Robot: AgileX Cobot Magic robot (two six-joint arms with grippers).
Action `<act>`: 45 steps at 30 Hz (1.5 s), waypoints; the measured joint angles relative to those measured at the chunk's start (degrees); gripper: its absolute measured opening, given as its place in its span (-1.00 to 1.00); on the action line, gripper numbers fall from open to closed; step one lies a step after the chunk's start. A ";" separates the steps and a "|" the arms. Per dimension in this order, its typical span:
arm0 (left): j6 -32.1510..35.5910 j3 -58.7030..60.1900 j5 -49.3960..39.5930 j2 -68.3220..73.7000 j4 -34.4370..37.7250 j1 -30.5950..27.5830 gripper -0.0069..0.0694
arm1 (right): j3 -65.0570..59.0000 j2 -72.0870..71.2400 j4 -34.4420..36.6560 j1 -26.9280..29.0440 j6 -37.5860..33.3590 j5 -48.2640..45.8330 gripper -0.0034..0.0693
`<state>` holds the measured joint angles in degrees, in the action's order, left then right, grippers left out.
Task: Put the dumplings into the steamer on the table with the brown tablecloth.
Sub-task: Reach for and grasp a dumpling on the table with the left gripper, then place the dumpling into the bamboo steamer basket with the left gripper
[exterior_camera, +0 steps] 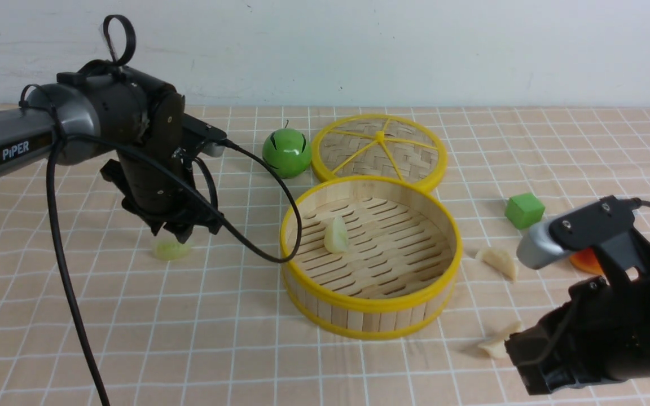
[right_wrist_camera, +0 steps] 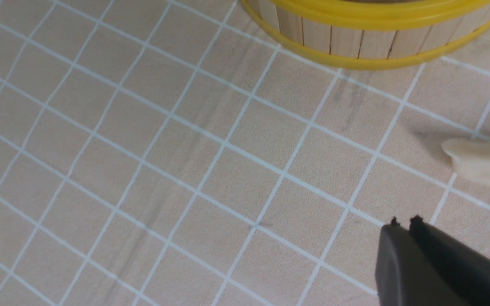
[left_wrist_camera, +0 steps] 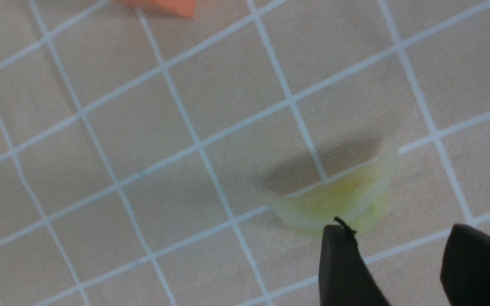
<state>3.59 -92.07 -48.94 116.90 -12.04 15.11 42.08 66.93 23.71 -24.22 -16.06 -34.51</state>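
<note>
In the front view, one pale green dumpling (exterior_camera: pixel 336 235) is lying inside the steamer (exterior_camera: pixel 367 321) at the centre of the frame, so the task seems about a quarter done. The step in hand looks like picking up the second green dumpling (exterior_camera: pixel 171 248), which is resting on the cloth at left of centre. The left jaws (exterior_camera: pixel 171 232) are hovering right over it. Two cream dumplings are waiting on the cloth: one (exterior_camera: pixel 498 262) at right of centre, one (exterior_camera: pixel 501 340) at lower right, near the right arm (exterior_camera: pixel 601 316). The worktop is wearing a light brown cloth (exterior_camera: pixel 178 349) with a white grid, slightly creased; a pale plain wall (exterior_camera: pixel 325 51) is rising behind it, across the top of the frame.

In the left wrist view, the left jaws are standing spread, with bare cloth showing between them, and one tip is overlapping the green dumpling's edge. Nothing is being gripped. The next move is probably calling for centring the jaws on the dumpling, lowering, and closing gently; going down off-centre could push it away.

In the right wrist view, the right jaws (right_wrist_camera: pixel 404 225) are pressing together with nothing between them. A cream dumpling is lying at the right edge of the frame, and the steamer's wall is showing at the top.
</note>
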 joint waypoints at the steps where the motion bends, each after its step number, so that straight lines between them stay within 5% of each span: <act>1: 0.41 0.00 0.63 0.30 0.07 0.00 0.04 | 0.00 0.00 0.00 0.00 0.00 0.00 -0.82; 9: 0.84 0.00 4.33 4.08 -0.16 0.00 0.09 | 0.00 0.00 0.00 0.00 0.00 -0.06 -0.80; 13: -4.30 -0.08 4.55 4.94 -2.27 0.00 0.05 | 0.00 0.00 0.00 0.00 0.00 -0.12 -0.79; 16: -9.64 -0.30 4.03 5.06 -3.97 0.00 -0.10 | 0.00 0.00 0.00 0.00 0.00 -0.12 -0.79; 23: -20.38 -0.54 2.45 4.86 -6.86 0.04 -0.84 | 0.00 0.00 0.19 0.00 0.00 -0.12 -0.77; 39: -21.79 -0.35 -1.83 -2.18 -0.63 0.04 -0.85 | 0.00 0.00 0.19 0.00 0.00 -0.12 -0.74; 45: -19.59 -0.24 -3.79 -2.18 7.63 0.04 -0.85 | 0.00 0.00 0.19 0.00 0.00 -0.12 -0.73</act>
<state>-16.00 -92.31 -52.72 114.71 -4.41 15.15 42.08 66.93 23.90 -24.22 -16.06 -34.63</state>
